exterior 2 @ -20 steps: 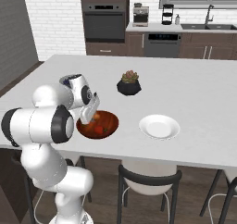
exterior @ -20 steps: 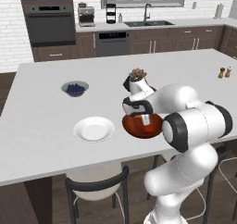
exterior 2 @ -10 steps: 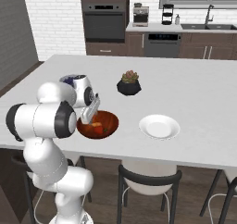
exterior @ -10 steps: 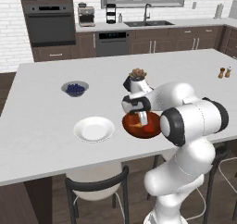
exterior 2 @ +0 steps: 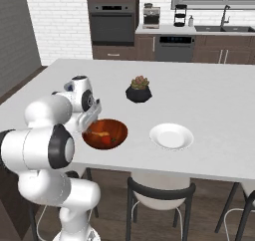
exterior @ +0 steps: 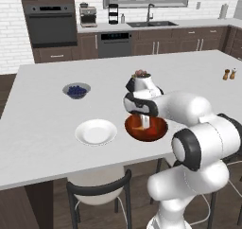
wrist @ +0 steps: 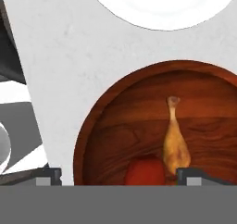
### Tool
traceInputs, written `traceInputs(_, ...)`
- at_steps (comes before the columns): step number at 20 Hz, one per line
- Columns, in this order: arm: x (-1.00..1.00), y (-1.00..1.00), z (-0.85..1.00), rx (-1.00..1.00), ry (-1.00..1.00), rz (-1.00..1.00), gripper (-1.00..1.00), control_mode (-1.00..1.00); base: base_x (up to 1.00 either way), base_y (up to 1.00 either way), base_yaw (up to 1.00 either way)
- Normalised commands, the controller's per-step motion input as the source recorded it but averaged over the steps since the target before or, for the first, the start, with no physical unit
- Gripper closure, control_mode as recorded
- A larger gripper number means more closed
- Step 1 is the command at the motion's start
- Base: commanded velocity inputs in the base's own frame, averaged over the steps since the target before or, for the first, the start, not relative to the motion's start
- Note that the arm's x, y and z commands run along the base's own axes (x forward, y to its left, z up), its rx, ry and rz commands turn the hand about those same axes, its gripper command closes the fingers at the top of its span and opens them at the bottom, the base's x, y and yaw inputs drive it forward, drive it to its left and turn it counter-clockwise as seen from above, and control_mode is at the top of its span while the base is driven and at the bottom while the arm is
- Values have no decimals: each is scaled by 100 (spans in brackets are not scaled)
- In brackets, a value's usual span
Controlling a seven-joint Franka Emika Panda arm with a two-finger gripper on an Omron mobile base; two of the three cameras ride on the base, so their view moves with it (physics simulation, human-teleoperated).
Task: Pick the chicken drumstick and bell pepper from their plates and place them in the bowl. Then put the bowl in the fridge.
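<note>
Hand view shows the wooden bowl (wrist: 157, 126) with both foods inside it: the chicken drumstick (wrist: 175, 146) lies on the bowl's floor with its bone end pointing away from the gripper (wrist: 118, 176), and the bell pepper (wrist: 146, 172) sits just beside the drumstick's thick end, right under the spread fingertips (wrist: 48, 174). The jaws stand wide apart and hold nothing, so the drumstick looks freshly let go. A second ago the fingers were nearly shut low over the bowl; since then they have opened and the hand has lifted slightly above the bowl in the left base view. That suggests the filling step is done. A white plate (exterior: 96, 131) sits bare beside the bowl. Carrying the bowl to the fridge remains.
</note>
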Motion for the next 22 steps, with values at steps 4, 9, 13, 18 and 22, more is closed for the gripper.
traceInputs(4, -91, 53, 0, 3, 0, -34, -100, -100, 0, 0, 0)
traceInputs(9, -50, 10, -7, 1, 0, -29, -100, -100, 0, 0, 0)
traceInputs(13, 1, -2, 0, 0, 0, -15, -100, -100, 0, 0, 0)
traceInputs(18, 7, -3, -20, 0, 0, -11, -100, -100, 0, 0, 0)
traceInputs(22, 10, 0, -24, 0, 0, -4, -100, -100, 0, 0, 0)
